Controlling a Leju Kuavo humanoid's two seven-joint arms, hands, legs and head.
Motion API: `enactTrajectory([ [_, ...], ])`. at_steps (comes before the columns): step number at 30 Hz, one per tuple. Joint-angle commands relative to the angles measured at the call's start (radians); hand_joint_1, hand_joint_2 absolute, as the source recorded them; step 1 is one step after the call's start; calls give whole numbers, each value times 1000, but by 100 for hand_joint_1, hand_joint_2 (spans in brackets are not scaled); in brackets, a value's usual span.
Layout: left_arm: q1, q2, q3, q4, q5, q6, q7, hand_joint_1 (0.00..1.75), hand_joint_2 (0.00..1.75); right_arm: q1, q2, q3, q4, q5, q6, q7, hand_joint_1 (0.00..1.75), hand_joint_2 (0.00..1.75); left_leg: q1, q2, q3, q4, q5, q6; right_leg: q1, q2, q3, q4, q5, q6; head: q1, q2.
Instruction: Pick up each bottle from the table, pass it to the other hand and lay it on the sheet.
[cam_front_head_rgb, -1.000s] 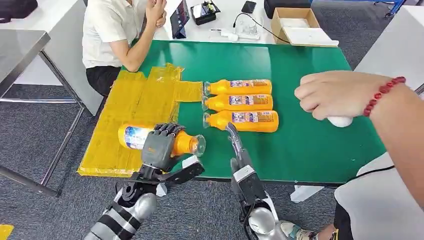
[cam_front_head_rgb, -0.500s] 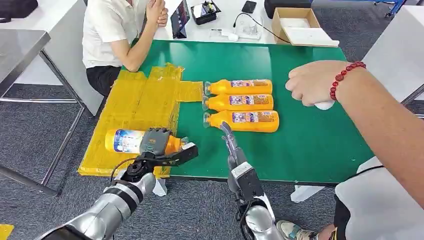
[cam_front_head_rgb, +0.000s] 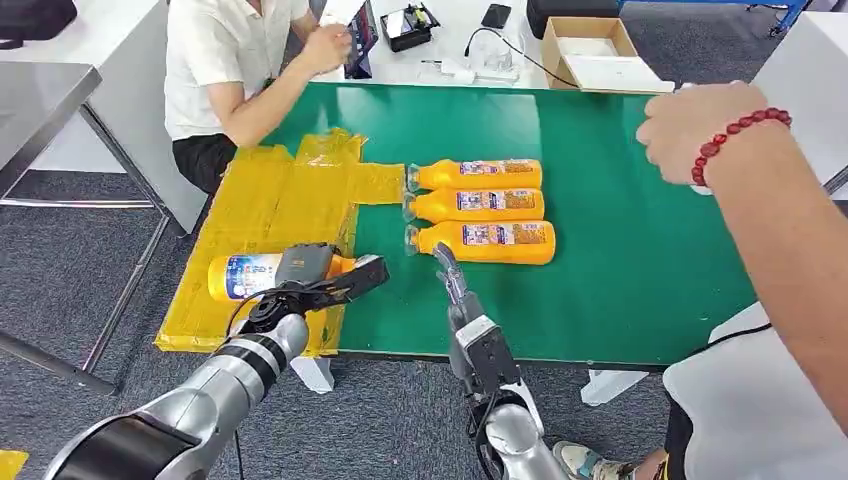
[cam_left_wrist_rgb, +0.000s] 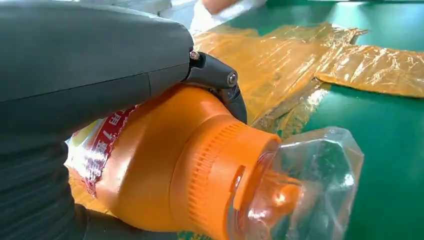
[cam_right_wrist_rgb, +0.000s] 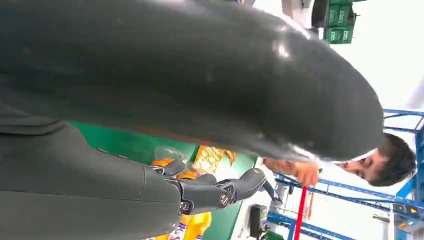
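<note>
A cardboard box at the far table edge holds something white that cannot be made out. Four orange bottles in all: three lie side by side on the green table, long axes across it, caps toward the yellow sheet. The fourth, the held bottle, lies on the sheet's near part, cap toward the right hand, gripped by the left hand. The right hand holds nothing, fingers extended near the row.
</note>
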Motion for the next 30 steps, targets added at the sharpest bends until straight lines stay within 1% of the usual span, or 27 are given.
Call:
enactTrajectory([
  [1, -16, -7, 134, 105, 128, 8, -87, 0, 175, -50, -7, 7, 82, -41, -6, 8, 0, 0, 0, 3, 3, -1, 0, -1, 0, 3, 2, -1, 1, -2, 0, 0],
  [4, -5, -26, 130, 99, 145, 2, -127, 0, 175, -44, -8, 3, 87, -50, -11, 5, 0, 0, 0, 2, 2, -1, 0, -1, 0, 1, 2, -1, 0, -1, 0, 0],
  [5, 4, -39, 154, 91, 191, -20, -156, 0, 175, -41, -9, 3, 92, -55, -9, 4, 0, 0, 0, 1, 2, -1, 0, -1, 0, 1, 1, -1, 0, -1, -1, 0],
  [6, 11, -46, 160, 79, 241, -65, -218, 0, 175, -41, -10, 4, 101, -60, -9, 2, 0, 0, 0, 0, 0, 0, 0, -1, 0, 0, 0, 0, 0, -1, 0, 0],
  [8, 22, -57, 167, 54, 308, -108, -287, 0, 175, -40, -15, 6, 112, -66, -10, -2, 0, 0, 0, -1, 1, -1, 1, -1, 0, -2, 2, -1, 0, -1, 0, 0],
  [9, 27, -59, 160, 35, 337, -126, -328, 0, 175, -42, -19, 9, 116, -66, -12, -4, 0, 0, 0, -1, 1, -1, 0, -1, 0, -2, 1, -1, 0, -1, 0, 0],
  [10, 31, -62, 147, 9, 368, -146, -345, 0, 175, -43, -22, 10, 121, -69, -13, -8, 0, 0, 0, 1, 3, -2, 0, -1, 0, -1, 3, -2, 0, -2, -1, 0],
  [11, 34, -66, 142, -23, 411, -173, -389, 0, 175, -44, -25, 12, 123, -68, -15, -13, 0, 0, 0, -1, 1, -1, 0, -1, 0, -2, 2, -1, 0, -1, 0, 0],
  [12, 39, -64, 127, -49, 433, -187, -391, 0, 175, -46, -27, 14, 125, -68, -15, -15, 0, 0, -1, -2, 1, -1, 1, -1, -1, -3, 2, -1, 0, -1, 0, 0],
  [14, 58, -51, 74, -124, 535, -252, -439, 0, 175, -47, -31, 16, 126, -72, -15, -18, 0, 0, -1, -1, -1, 0, 1, -1, -1, -2, 0, -1, 0, -1, 0, 0],
  [15, 63, -29, 7, -157, 522, -241, -417, 0, 175, -46, -32, 16, 127, -73, -15, -20, 0, 0, -1, 0, 0, 0, 0, -1, -1, -1, 0, -1, 0, -2, 0, 0],
  [16, 69, -13, -60, -193, 471, -196, -403, 0, 175, -42, -33, 11, 123, -73, -15, -21, 0, 0, -1, -1, -1, 0, 1, -1, -1, -2, 0, 0, 0, -1, 0, 0],
  [18, 86, -20, -62, -236, 515, -192, -404, 0, 175, -32, -37, 3, 118, -73, -16, -21, 0, 0, 0, -1, -1, 0, 0, -1, 0, -2, 0, -1, 0, -2, 0, 0],
  [20, 105, -5, -92, -286, 568, -214, -415, 0, 175, -31, -38, 3, 124, -67, -19, -22, 0, 0, -1, -1, 0, 0, 0, -1, 0, -3, 0, -1, -1, -2, 0, 0],
  [22, 125, 7, -123, -338, 591, -182, -422, 0, 175, -24, -40, 1, 119, -64, -22, -25, 0, 0, -1, -1, 0, -1, 0, -1, -1, -2, 0, -1, -1, -2, 0, 0],
  [25, 185, 4, -125, -447, 703, -146, -488, 0, 175, -16, -46, 1, 113, -60, -21, -26, 0, 0, -1, 1, 1, -1, -1, -2, -1, -1, 1, 0, -1, -2, 0, 0],
  [26, 192, 7, -134, -459, 708, -144, -487, 0, 175, -15, -47, 2, 113, -60, -21, -27, 0, 0, -1, 0, -2, -1, 0, -1, -1, -2, -1, -1, 0, -1, 0, 0],
  [27, 198, 11, -141, -474, 713, -142, -482, 0, 175, -15, -48, 2, 113, -60, -21, -27, 0, 0, -1, 0, 0, -1, 0, -1, -1, -1, 0, -1, -1, -2, 0, 0],
  [30, 198, 13, -141, -474, 713, -142, -482, 0, 175, -16, -47, 2, 113, -60, -21, -27, 0, 0, -1, -1, -3, 0, 0, -1, -1, -2, -2, -1, 0, -1, 0, 0],
])
